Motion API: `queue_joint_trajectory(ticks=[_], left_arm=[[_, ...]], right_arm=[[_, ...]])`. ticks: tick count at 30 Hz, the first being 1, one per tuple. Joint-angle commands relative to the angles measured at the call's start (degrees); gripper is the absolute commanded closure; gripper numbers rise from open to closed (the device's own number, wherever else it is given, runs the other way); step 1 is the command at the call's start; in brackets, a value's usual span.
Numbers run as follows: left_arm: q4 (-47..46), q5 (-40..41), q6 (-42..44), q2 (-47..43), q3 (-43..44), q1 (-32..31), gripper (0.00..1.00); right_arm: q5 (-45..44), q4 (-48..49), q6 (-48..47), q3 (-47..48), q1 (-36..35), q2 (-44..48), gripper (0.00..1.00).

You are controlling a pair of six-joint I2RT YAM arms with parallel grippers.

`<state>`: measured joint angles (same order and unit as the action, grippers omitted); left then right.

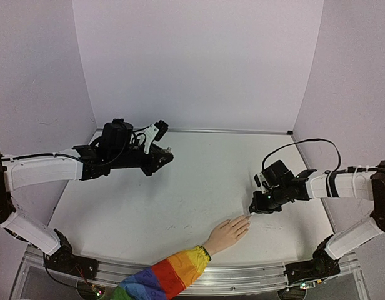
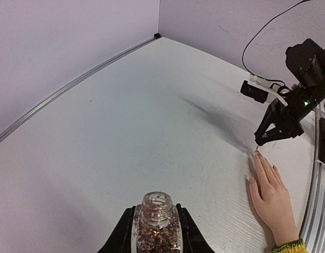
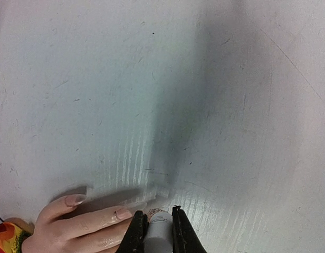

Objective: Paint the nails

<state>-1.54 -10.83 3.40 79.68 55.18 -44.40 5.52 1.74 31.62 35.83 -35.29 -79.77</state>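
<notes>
A small flesh-coloured hand [image 1: 227, 234] in a rainbow-striped sleeve [image 1: 167, 275] lies flat near the table's front edge. Its pale nails [image 3: 75, 200] point toward the right arm. My right gripper [image 1: 252, 209] hovers at the fingertips, shut on a white brush cap [image 3: 158, 226]. The cap's tip sits just over a fingertip beside one nail [image 3: 123, 214]; the bristles are hidden. My left gripper [image 1: 164, 156] hangs at the back left, shut on an open glitter polish bottle [image 2: 156, 221]. In the left wrist view the hand [image 2: 270, 192] lies far right, below the right gripper [image 2: 260, 141].
White booth walls [image 1: 199, 62] close the table at the back and on both sides. A metal rail [image 1: 255, 275] runs along the near edge. A black cable [image 1: 317, 145] loops above the right arm.
</notes>
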Motion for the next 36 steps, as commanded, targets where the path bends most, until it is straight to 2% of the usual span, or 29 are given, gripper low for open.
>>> queue_joint_trajectory(ticks=[1,15,24,36], left_arm=[[-3.1,-0.8,0.2,-1.2,2.5,0.4,1.00],[-3.1,-0.7,0.3,-1.2,2.5,0.4,1.00],[-3.0,-0.5,0.2,-1.9,2.0,0.4,1.00],[-3.1,-0.9,0.0,-2.6,1.7,0.4,1.00]], right_arm=[[-1.6,-1.7,0.7,0.2,0.2,-0.2,1.00],[-3.6,-1.7,1.6,0.6,0.2,0.9,1.00],[-4.4,-5.0,1.9,1.2,0.2,5.6,1.00],[2.9,-3.3,-1.6,1.0,0.1,5.1,1.00]])
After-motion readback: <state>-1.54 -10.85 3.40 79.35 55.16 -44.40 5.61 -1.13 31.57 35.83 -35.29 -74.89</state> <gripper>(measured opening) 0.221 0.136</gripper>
